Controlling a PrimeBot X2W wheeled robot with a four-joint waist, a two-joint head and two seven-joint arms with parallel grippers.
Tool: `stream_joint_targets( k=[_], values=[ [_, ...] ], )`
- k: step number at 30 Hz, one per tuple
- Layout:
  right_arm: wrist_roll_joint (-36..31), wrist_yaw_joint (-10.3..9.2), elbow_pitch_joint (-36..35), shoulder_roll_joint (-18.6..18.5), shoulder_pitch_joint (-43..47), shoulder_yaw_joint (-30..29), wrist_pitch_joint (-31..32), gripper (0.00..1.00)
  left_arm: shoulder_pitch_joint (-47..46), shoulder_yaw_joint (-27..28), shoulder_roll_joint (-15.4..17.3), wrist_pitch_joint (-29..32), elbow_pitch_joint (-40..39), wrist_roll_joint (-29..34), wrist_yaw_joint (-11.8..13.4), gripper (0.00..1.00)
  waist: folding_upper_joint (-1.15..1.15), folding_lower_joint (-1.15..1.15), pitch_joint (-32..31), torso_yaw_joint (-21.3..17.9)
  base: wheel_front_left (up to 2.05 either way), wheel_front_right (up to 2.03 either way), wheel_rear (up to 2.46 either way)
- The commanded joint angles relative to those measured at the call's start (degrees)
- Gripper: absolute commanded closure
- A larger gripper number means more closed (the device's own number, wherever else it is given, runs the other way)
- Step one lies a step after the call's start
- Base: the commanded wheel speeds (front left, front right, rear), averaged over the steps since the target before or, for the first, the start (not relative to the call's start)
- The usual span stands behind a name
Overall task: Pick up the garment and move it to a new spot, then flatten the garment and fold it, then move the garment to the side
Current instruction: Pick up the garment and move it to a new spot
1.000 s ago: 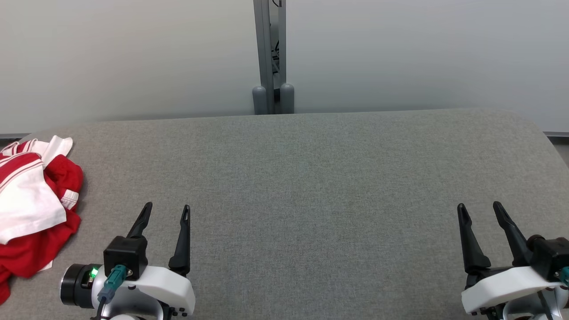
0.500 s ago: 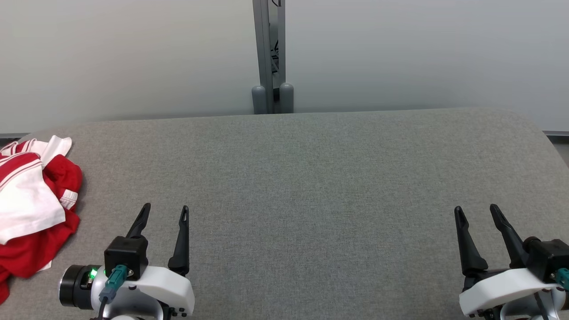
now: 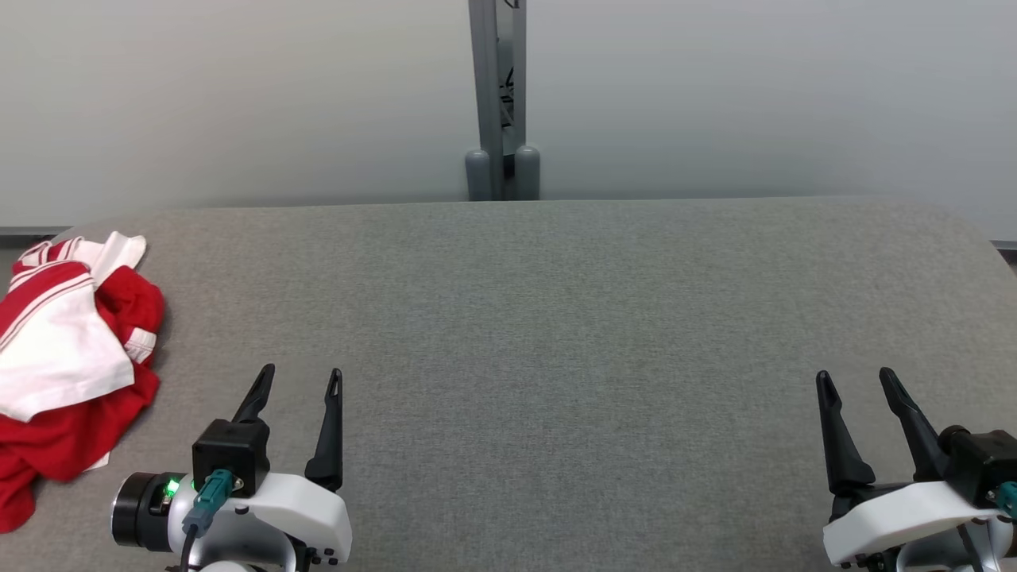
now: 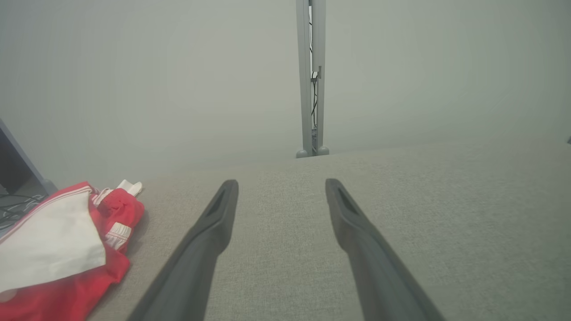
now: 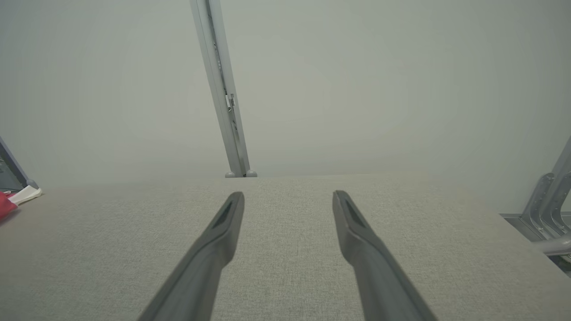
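Note:
A crumpled red and white garment [image 3: 67, 361] lies in a heap at the far left edge of the grey padded table [image 3: 556, 318]. The left wrist view has the garment [image 4: 62, 249] at its lower left, and the right wrist view catches a corner of the garment [image 5: 13, 198] at its left edge. My left gripper [image 3: 300, 377] hovers open over the table's near left, to the right of the heap and apart from it. My right gripper [image 3: 856, 378] is open at the near right, nothing between its fingers.
A grey metal post [image 3: 499, 95] on two rounded feet stands behind the table's far edge against a pale wall. A metal frame [image 5: 546, 209] sits off the table's right end. The table's corners are rounded.
The whole head view has shifted slightly right, so the camera moved. Both grippers stay open and hold about the same places.

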Motion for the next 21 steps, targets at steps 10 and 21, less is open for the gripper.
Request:
stream_joint_targets(
  k=[10,21],
  values=[
    [0.1,0.13,-1.2,0.0,0.9,0.7,-0.5,0.0,-0.5,0.7,0.6,-0.4,-0.4,-1.0,1.1,0.0,0.0,0.0,-0.7,11.4,0.0,0.0,0.0],
    [1.4,0.13,-0.9,0.1,1.0,3.9,-0.2,0.0,1.3,2.3,1.8,-0.2,-2.0,-1.8,2.4,0.0,0.0,0.0,-1.8,22.5,0.0,0.0,0.0]
  ],
)
